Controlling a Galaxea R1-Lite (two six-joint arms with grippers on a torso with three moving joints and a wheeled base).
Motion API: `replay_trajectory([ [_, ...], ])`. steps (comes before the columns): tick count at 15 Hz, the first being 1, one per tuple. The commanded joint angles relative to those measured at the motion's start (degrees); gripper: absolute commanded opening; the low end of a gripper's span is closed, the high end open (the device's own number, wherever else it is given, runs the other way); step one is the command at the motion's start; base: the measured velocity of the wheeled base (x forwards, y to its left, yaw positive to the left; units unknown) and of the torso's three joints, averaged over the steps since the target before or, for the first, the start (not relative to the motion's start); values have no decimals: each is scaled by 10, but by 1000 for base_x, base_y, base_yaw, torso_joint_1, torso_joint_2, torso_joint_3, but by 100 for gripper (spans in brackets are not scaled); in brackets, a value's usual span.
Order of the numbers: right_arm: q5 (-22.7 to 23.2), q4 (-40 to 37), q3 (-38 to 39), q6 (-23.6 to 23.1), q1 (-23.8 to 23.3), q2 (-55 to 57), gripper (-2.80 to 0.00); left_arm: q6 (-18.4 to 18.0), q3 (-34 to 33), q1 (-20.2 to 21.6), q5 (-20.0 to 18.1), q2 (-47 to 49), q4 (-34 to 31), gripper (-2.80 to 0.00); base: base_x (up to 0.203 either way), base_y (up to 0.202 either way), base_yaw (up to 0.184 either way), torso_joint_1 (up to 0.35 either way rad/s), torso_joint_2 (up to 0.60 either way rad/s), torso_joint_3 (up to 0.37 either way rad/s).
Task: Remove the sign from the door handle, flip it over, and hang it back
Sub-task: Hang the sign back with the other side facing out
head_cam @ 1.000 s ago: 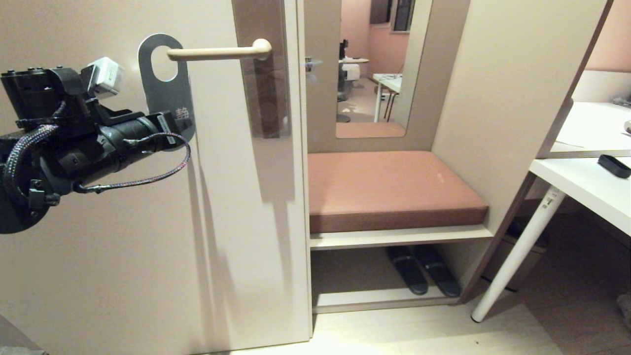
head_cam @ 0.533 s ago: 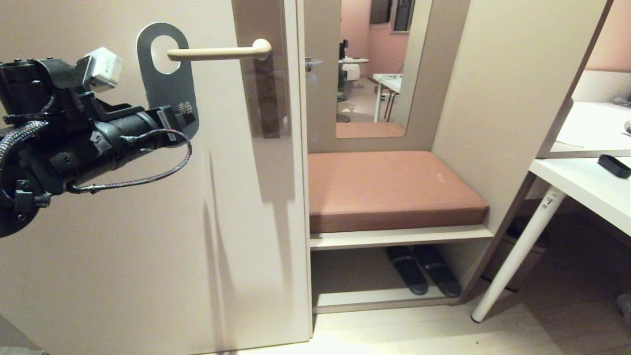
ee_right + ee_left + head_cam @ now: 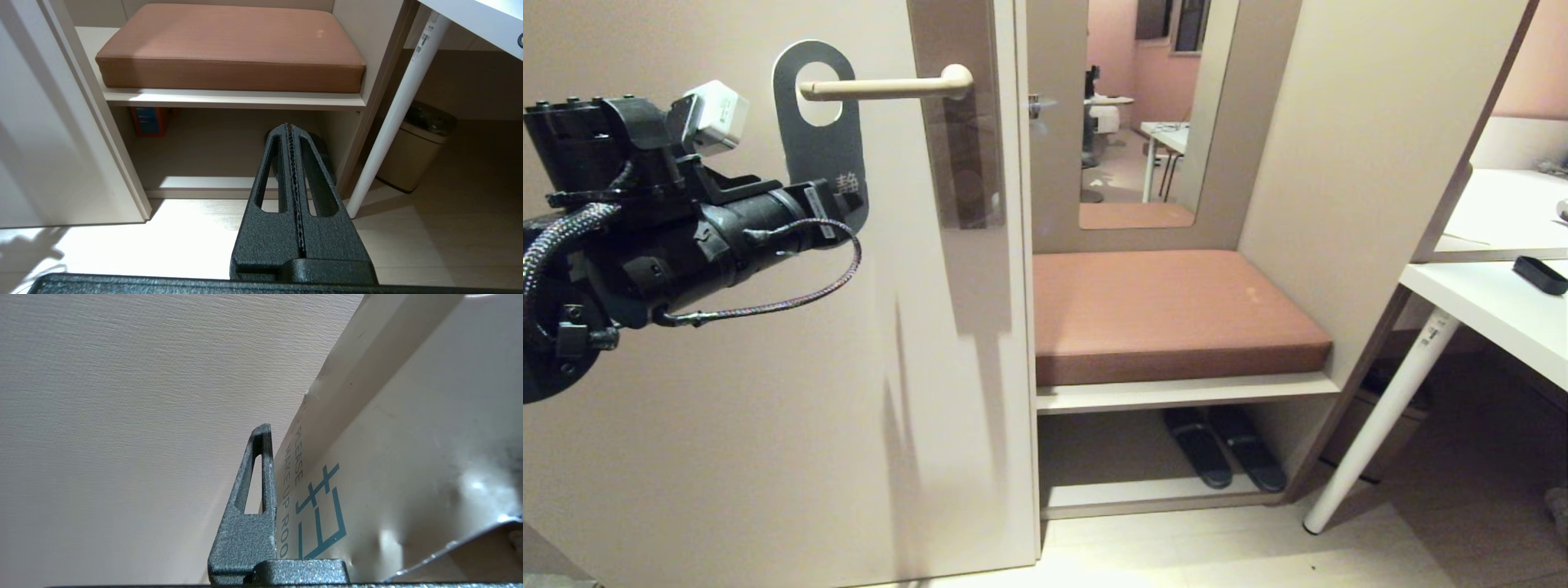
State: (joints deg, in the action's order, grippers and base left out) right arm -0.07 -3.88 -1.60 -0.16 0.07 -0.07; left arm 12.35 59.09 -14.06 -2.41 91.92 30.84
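Observation:
The sign shows its dark side in the head view, upright against the door. Its round hole sits around the free end of the door handle, a cream lever on a brown backplate. My left gripper is shut on the sign's lower end, reaching in from the left. In the left wrist view one dark finger presses the sign's white side beside its "MAKE UP ROOM" lettering; the other finger is hidden behind the card. My right gripper is shut on nothing, low down and pointing toward the bench.
The door edge and frame stand just right of the handle. Past it is a bench with a brown cushion, with slippers beneath. A white desk and its leg are at the right, with a bin under it.
My left gripper carried the sign first slightly up, then right. The hole has slid further along the handle's end. The right arm has not moved.

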Motion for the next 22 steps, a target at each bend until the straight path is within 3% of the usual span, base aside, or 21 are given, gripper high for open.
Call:
replay_trajectory([
  [1,0,0,0,0,0,1,-280,1,1,-18,9,3,3,-280,0,0,0,0,0,0],
  [8,0,0,-1,0,0,1,-280,2,5,-58,39,14,4,-280,0,0,0,0,0,0],
  [12,0,0,0,0,0,1,-280,5,9,-74,77,30,5,-280,0,0,0,0,0,0],
  [22,0,-1,-1,0,0,1,-280,0,58,-104,79,47,4,-280,0,0,0,0,0,0],
])
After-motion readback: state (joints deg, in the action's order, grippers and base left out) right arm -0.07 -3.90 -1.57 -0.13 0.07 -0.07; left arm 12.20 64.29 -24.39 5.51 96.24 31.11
